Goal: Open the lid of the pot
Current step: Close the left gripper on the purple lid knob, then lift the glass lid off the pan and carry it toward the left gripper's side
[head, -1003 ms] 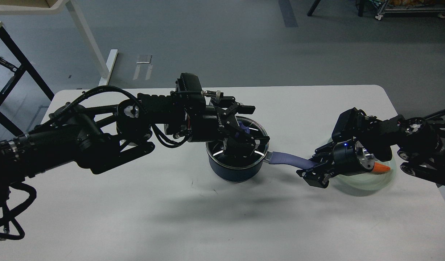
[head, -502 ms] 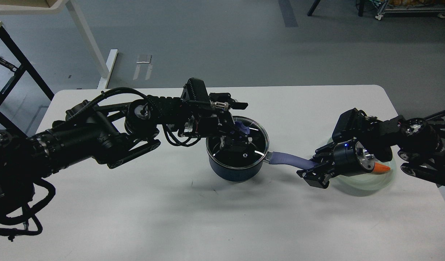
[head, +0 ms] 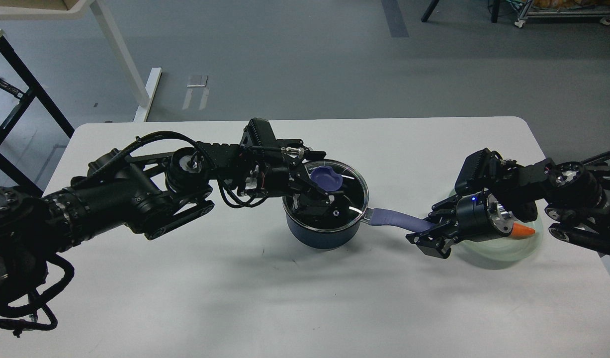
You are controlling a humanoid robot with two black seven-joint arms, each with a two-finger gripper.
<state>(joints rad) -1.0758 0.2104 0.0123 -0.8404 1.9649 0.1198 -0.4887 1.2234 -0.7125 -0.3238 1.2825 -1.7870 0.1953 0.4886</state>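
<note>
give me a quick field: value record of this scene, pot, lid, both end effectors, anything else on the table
pot: dark blue pot on white table
lid: glass lid with purple knob, seated on pot
pot handle: purple handle pointing to robot's right
left end effector: over the lid by the knob, grip unclear
right end effector: closed on the handle's end
other: pale green plate holding an orange carrot, partly hidden by the right arm

You're not getting any readable text here: no labels, brands, numbers or signs are resolving on anything in the head view. Any marking on the arm housings is showing too small and blurred to make out.
</note>
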